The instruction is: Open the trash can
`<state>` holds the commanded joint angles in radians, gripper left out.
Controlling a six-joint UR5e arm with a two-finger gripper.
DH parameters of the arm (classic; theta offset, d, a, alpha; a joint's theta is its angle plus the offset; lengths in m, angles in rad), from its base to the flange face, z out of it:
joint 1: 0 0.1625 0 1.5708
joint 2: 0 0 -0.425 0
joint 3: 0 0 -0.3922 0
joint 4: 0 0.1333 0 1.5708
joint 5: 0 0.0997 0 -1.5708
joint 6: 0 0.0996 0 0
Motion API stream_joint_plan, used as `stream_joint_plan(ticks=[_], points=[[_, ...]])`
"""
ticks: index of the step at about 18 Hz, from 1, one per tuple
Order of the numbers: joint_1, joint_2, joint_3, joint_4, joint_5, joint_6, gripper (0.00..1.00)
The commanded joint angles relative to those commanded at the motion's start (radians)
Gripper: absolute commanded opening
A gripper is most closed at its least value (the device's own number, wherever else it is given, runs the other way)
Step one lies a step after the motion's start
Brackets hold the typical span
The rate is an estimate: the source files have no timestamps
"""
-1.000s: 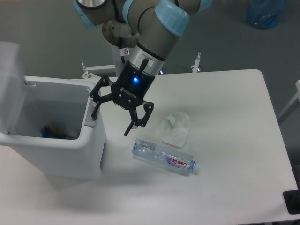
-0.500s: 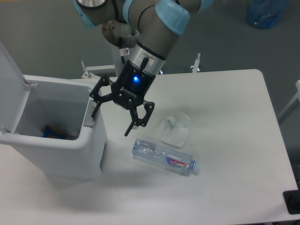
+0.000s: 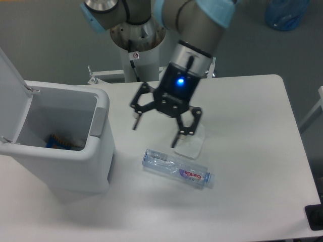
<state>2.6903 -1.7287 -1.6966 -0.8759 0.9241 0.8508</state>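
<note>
Camera: gripper [image 3: 155, 134] now rightward, clear of open trash can [image 3: 75, 156].

A clear plastic bottle [image 3: 177, 169] lies on its side on the white table [image 3: 252, 151], cap end pointing toward four o'clock. Just beside it, at about one o'clock, sits a small clear object [image 3: 193, 146], possibly a crumpled plastic cup. A blue object [image 3: 286, 13] lies on the floor.

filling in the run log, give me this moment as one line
trash can: lid up, open | end effector: open, empty, above table right of the bin | bottle: lying on table
</note>
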Motion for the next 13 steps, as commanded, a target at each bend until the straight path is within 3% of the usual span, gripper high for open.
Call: stream_joint_plan(ticks=[3, 5, 7, 10, 13], points=[[0.022, -0.023, -0.015, 0.000, 0.301, 0.146, 1.00], [0.032, -0.050, -0.018, -0.003, 0.425, 0.224, 1.00], [0.052, -0.106, -0.006, 0.000, 0.488, 0.299, 1.00], [0.072, -0.173, 0.064, -0.014, 0.529, 0.346, 1.00], [0.066, -0.192, 0.095, -0.044, 0.561, 0.390, 1.00]])
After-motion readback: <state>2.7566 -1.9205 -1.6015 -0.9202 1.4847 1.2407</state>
